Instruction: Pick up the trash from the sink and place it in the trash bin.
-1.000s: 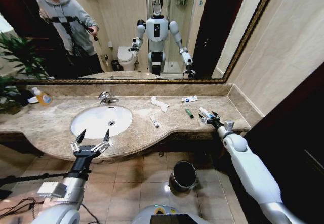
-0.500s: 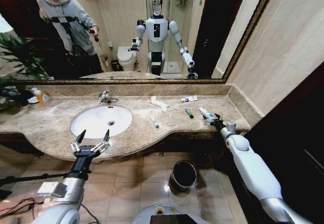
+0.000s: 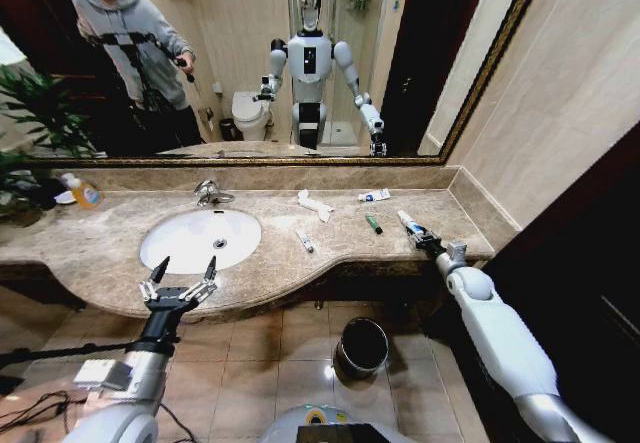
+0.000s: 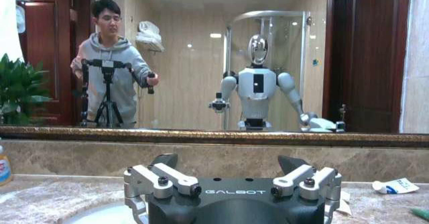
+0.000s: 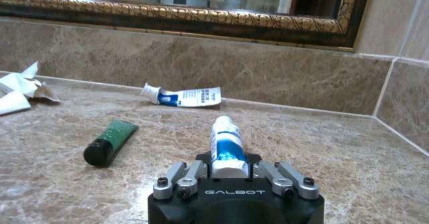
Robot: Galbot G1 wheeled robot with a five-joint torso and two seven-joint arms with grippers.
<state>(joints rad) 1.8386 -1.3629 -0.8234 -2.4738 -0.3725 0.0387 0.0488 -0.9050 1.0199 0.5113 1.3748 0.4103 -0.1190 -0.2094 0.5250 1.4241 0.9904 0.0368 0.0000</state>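
Right wrist view: small white tube with blue marks (image 5: pixel 226 142) is clamped by right gripper (image 5: pixel 230 170) above beige-brown marble countertop (image 5: pixel 348 148); head view: left gripper (image 3: pixel 180 276), spread wide, is held before white oval sink (image 3: pixel 200 239).

The head camera looks down from high over the worktop (image 3: pixel 300 263) and sink (image 3: pixel 200 238). The left wrist camera sits low, facing the mirror (image 4: pixel 214 58). The right wrist camera skims close along the worktop; it shares the white tube (image 5: pixel 182 96) with the head view.

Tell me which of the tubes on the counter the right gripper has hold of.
The white tube with blue marks, clamped in the right gripper. The green tube and the flattened white tube by the backsplash lie free on the countertop.
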